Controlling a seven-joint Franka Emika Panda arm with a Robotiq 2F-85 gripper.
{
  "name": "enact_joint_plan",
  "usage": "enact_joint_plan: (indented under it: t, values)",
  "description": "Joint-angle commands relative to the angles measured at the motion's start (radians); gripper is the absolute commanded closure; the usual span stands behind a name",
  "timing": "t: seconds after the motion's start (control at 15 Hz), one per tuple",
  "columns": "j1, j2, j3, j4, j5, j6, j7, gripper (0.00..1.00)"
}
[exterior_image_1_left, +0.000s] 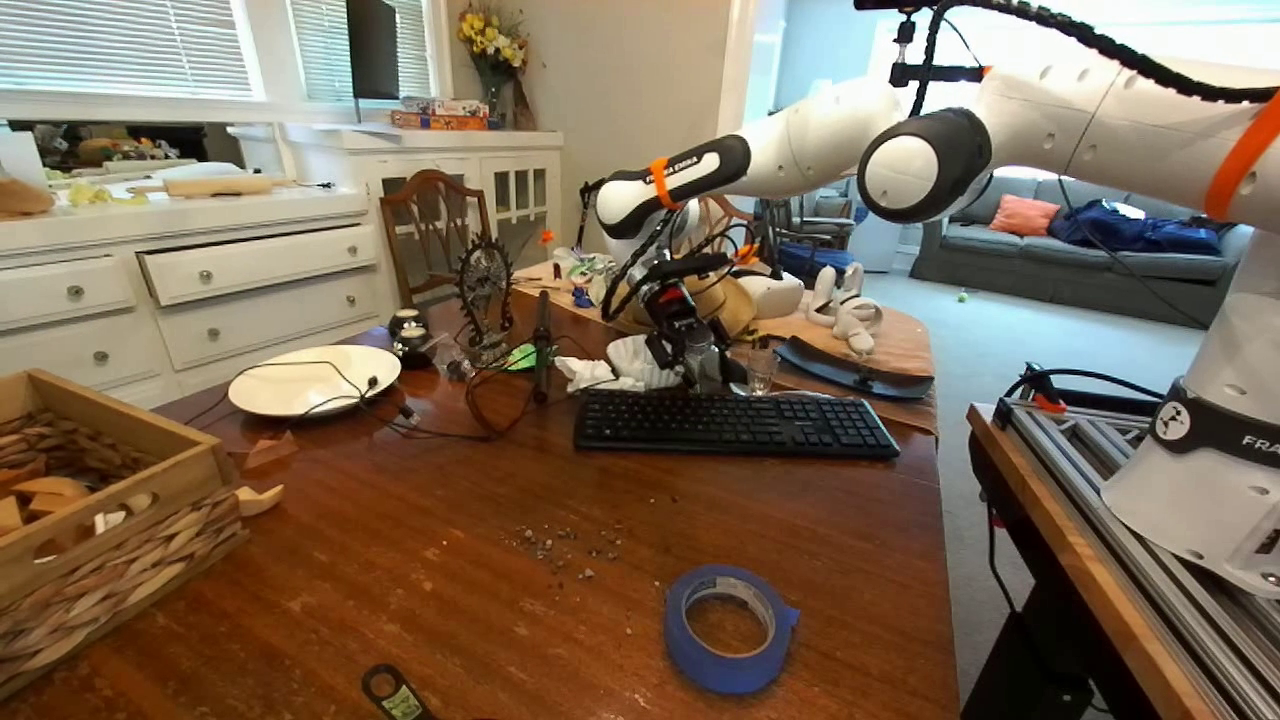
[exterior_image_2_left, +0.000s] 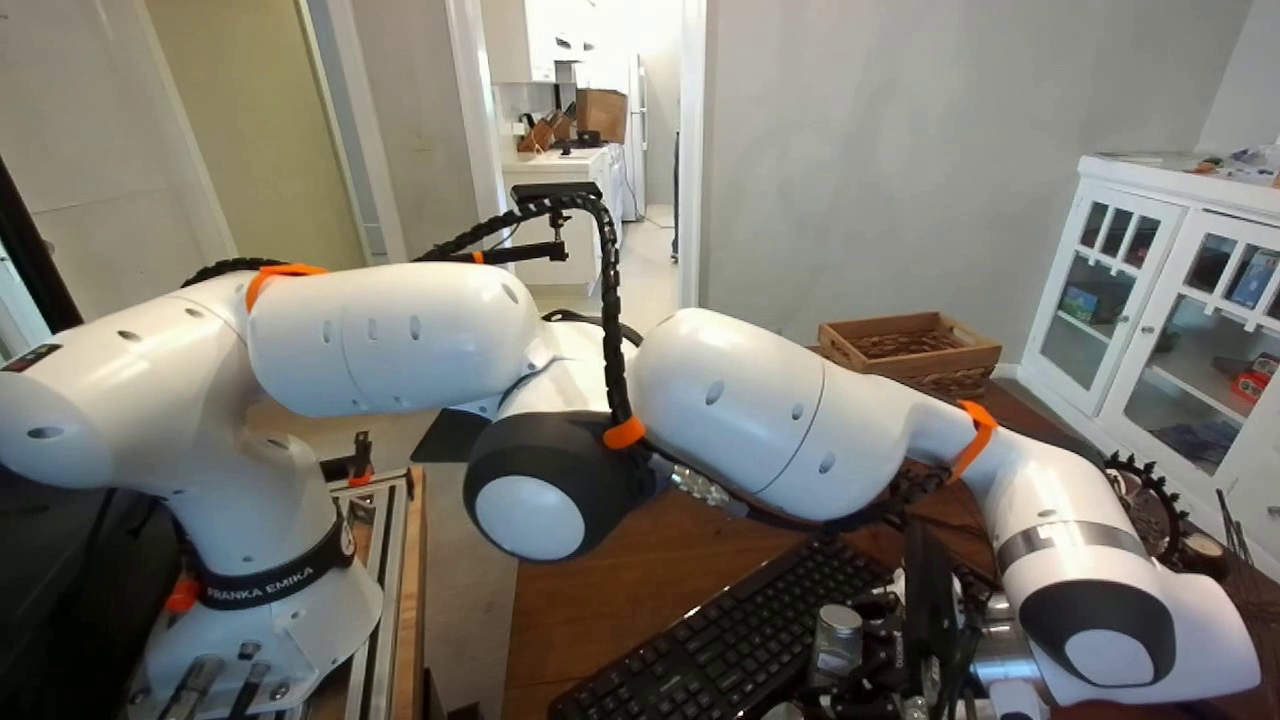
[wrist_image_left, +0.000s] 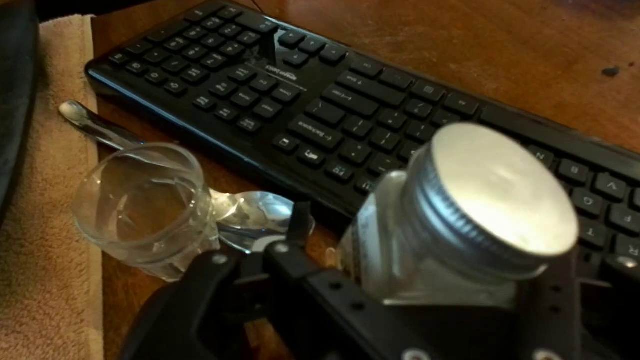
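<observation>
A glass jar (wrist_image_left: 370, 250) with a silver screw lid (wrist_image_left: 505, 190) stands between the fingers of my gripper (wrist_image_left: 435, 250) in the wrist view. A strip of brown table shows between the jar and the left finger (wrist_image_left: 320, 280), so the jaws are open around it. The lid partly hides the other finger; whether that one touches, I cannot tell. The jar's base is hidden. Beside the left finger are a clear glass cup (wrist_image_left: 145, 205) and a metal spoon (wrist_image_left: 257, 212). A black keyboard (wrist_image_left: 240, 95) lies alongside. The gripper (exterior_image_1_left: 700, 365) is behind this keyboard (exterior_image_1_left: 735, 422) in an exterior view.
A blue tape roll (exterior_image_1_left: 730, 670), small pebbles (exterior_image_1_left: 545, 545) and a woven basket (exterior_image_1_left: 110, 570) are on the table. Cables (exterior_image_1_left: 480, 432) and a white plate (exterior_image_1_left: 300, 385) lie to one side. A dark curved piece (exterior_image_1_left: 850, 372) rests near the glass.
</observation>
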Motion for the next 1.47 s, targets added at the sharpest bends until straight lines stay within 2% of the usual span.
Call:
enact_joint_plan:
  t: [0.0, 1.0, 1.07, 1.4]
  values:
    - [0.018, 0.039, -0.007, 0.047, -0.022, 0.002, -0.012, 0.0]
    - [0.042, 0.006, -0.062, 0.111, -0.063, -0.07, 0.086, 0.0]
    - [0.049, 0.049, -0.092, 0.189, -0.045, -0.122, 0.096, 0.0]
    - [0.054, 0.068, -0.128, 0.238, -0.051, -0.203, 0.147, 0.0]
